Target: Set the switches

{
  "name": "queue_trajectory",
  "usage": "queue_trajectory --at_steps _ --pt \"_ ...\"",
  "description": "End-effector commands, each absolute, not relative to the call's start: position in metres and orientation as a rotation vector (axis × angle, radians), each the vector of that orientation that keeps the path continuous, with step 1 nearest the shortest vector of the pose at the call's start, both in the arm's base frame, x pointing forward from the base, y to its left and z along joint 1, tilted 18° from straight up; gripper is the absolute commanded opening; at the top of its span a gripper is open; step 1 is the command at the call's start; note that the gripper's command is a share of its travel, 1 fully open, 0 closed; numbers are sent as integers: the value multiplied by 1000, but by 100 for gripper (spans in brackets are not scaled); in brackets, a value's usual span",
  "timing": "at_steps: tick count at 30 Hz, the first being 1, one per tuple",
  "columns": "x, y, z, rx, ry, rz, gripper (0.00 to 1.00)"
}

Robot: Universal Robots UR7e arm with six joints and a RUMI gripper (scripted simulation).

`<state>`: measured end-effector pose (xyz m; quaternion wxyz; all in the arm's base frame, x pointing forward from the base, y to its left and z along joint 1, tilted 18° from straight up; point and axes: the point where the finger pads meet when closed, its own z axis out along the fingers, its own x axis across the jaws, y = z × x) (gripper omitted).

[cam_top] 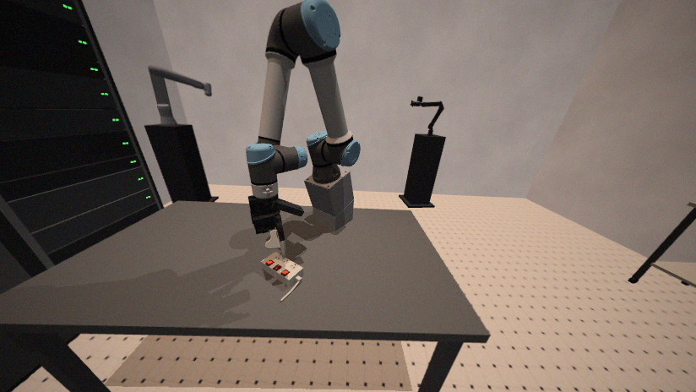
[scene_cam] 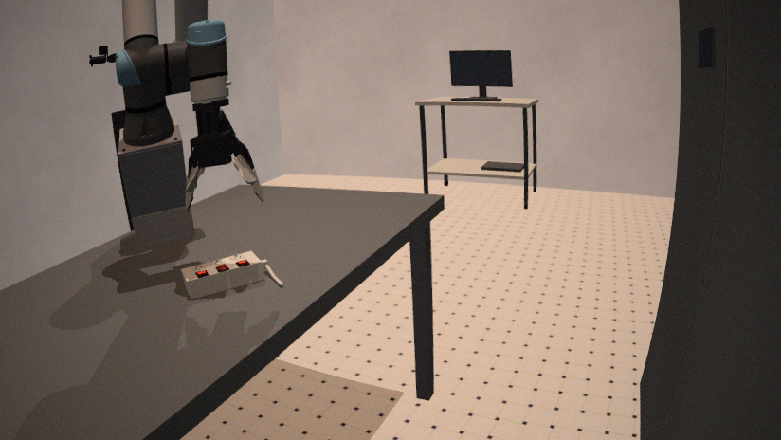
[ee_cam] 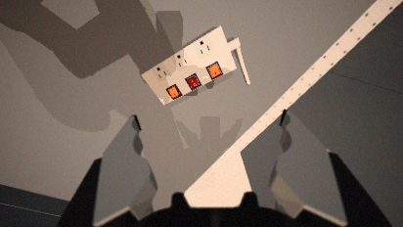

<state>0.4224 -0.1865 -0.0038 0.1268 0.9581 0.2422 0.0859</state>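
Note:
The white power strip (cam_top: 281, 270) lies the right way up on the dark table, with its three red switches facing up. It also shows in the exterior view (scene_cam: 224, 271) and in the wrist view (ee_cam: 196, 66). Its short white cable (ee_cam: 243, 64) leaves the end nearest the table's edge. In the wrist view the middle switch (ee_cam: 193, 81) looks darker than the switch by the cable (ee_cam: 213, 70) and the far switch (ee_cam: 171, 91), which glow orange. My gripper (scene_cam: 224, 199) (ee_cam: 207, 113) is open and empty. It hangs above the table, behind the strip and clear of it.
The arm's grey base block (cam_top: 328, 194) stands on the table behind the strip. A dark server rack (cam_top: 62, 122) stands at the left. The table's edge (scene_cam: 350, 262) runs close to the strip's cable end. A cart with a monitor (scene_cam: 478, 131) stands far off.

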Motion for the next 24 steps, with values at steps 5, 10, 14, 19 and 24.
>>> queue_trajectory --at_steps 5,10,14,19,24 --pt "427 -185 -7 2882 286 301 100" --pt "429 -185 -9 2910 62 328 100" --pt "431 -185 -10 2920 -114 348 100" --pt "434 -186 -12 2914 -419 379 100" --pt "437 -187 -15 2877 -736 408 100"
